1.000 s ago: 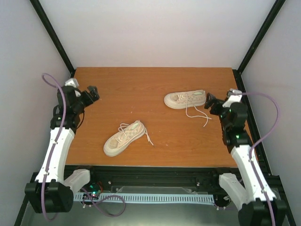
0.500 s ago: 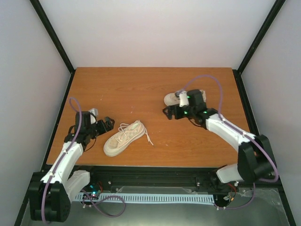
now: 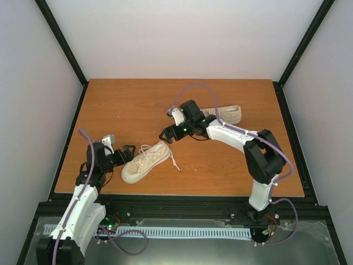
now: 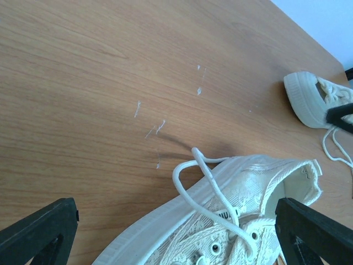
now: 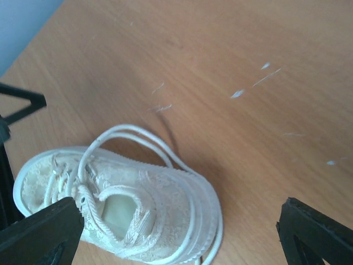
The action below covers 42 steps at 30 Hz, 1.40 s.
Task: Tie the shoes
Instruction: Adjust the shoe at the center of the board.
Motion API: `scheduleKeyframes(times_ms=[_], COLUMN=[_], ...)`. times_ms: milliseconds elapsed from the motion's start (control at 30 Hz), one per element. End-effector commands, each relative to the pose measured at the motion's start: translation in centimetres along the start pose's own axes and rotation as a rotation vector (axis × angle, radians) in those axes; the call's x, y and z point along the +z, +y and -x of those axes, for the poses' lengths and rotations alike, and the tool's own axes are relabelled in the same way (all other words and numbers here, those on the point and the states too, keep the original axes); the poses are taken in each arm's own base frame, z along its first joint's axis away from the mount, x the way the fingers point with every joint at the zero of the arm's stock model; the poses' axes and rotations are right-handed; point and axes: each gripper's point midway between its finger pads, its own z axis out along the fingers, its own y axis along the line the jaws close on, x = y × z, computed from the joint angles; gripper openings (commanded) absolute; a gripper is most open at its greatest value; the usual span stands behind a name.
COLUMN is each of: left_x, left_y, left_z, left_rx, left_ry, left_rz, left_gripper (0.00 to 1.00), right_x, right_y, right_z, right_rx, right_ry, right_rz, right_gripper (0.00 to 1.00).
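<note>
Nothing tied yet: my left gripper (image 3: 130, 150) and right gripper (image 3: 165, 136) stand open, empty, the near shoe (image 3: 144, 162) between them, laces (image 5: 129, 130) loose.

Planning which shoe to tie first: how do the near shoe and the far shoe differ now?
The near shoe lies diagonally near the front edge; the far shoe lies crosswise further back and to the right. The near shoe shows whole from above; the far shoe is partly hidden under the right arm. Both are cream, stand on their soles and have loose, untied laces.
</note>
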Motion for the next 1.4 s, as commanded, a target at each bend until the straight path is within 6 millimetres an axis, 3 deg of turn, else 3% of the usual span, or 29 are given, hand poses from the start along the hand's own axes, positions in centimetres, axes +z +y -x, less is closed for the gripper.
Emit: scheduleKeyframes(times_ms=[0,233,333,467,767,900,1000,1233,1367], left_x=[-0.2,-0.6,-0.6,-0.5,0.4,-0.3,-0.5,-0.4,-0.3], left_y=[-0.8,-1.2,-1.3,-1.7,-1.6,-1.4,-1.3,-1.0,-1.0], left_z=[0.9,0.6,-0.4,-1.3,-2.0,-1.7,-1.5,-2.0,-1.9], left_rx=[0.037,0.034,0.001,-0.006,-0.015,-0.014,-0.009,-0.023,-0.022], left_ry=[-0.035,-0.034,0.008,0.036,0.1,0.058,0.039,0.058,0.064], left_rz=[-0.027,-0.054,-0.069,-0.105,-0.105,-0.093,-0.084,-0.072,-0.07], left_gripper=[1.0,1.0,1.0,1.0,1.0,1.0,1.0,1.0,1.0], right_x=[2.7,4.8,4.2,2.9,0.7,0.7,0.9,-1.0,-0.2], right_y=[3.1,4.6,6.3,7.2,7.3,8.1,7.5,6.7,6.0], right_z=[-1.7,-4.4,-6.1,-8.0,-12.1,-12.0,-11.7,-8.6,-6.4], right_rx=[-0.062,-0.071,-0.056,-0.056,-0.049,-0.061,-0.082,-0.135,-0.15], right_ry=[0.066,0.145,0.18,0.195,0.197,0.21,0.184,0.008,-0.037], right_rz=[0.129,0.273,0.396,0.411,0.378,0.404,0.334,0.204,0.136], right_gripper=[0.97,0.97,0.97,0.96,0.95,0.94,0.93,0.98,1.0])
